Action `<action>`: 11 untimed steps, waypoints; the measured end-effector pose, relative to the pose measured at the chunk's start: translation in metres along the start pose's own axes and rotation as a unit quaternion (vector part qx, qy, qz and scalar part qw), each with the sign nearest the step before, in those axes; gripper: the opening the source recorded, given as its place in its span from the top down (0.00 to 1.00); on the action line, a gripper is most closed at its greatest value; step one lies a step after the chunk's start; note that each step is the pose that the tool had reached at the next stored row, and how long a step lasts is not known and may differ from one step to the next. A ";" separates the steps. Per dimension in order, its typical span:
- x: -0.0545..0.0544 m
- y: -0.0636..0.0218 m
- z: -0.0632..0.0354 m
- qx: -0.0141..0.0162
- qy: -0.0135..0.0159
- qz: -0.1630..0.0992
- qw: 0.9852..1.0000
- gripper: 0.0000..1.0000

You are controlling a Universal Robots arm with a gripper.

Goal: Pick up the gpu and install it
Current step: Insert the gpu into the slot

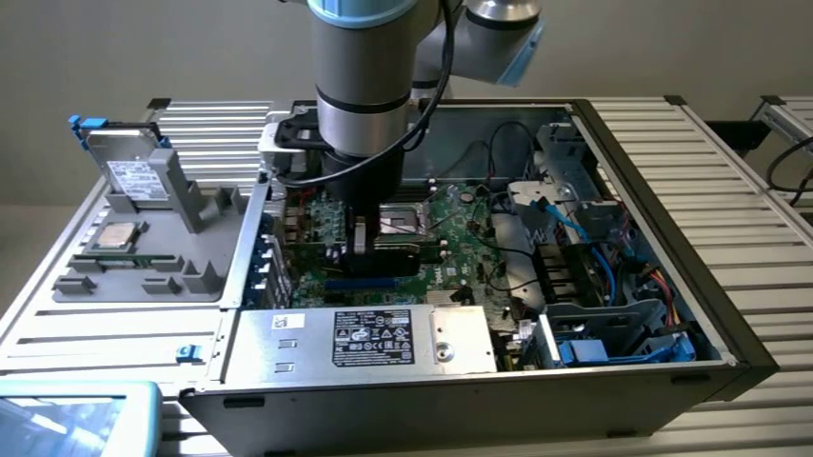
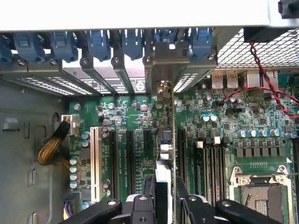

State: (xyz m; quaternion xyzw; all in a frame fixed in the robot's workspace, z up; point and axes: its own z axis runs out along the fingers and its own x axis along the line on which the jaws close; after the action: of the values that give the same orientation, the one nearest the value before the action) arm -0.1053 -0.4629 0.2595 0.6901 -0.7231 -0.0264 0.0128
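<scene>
1. Computer case (image 1: 661,162): open on top, with the arm reaching inside.
2. Motherboard (image 2: 224,126): its expansion slots (image 2: 131,158) lie beneath the card.
3. Gripper (image 2: 163,207): its fingers pinch the gpu (image 1: 387,259), which is held edge-on just above the slots.
4. Risk: if the card edge sits off its slot, pressing down would likely jam or bend it.

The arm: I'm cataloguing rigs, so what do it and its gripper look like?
The arm is a silver-grey cylinder with black rings and light blue joint caps; a black cable runs down it. The gripper is black, with jointed linkage bars fastened by silver screws.
</scene>
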 end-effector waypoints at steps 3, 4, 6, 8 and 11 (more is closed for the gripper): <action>0.000 0.0004 0.0005 0.000 0.000 0.000 1.000 0.72; 0.000 0.0007 0.0008 0.000 0.000 0.000 1.000 0.72; 0.000 0.0012 0.0013 0.000 0.000 0.000 1.000 0.72; 0.000 0.0014 0.0017 0.000 0.000 0.000 1.000 0.72; -0.001 0.0016 0.0021 0.000 0.000 0.000 1.000 0.72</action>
State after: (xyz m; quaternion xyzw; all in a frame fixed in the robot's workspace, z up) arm -0.1070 -0.4617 0.2575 0.6901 -0.7231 -0.0265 0.0127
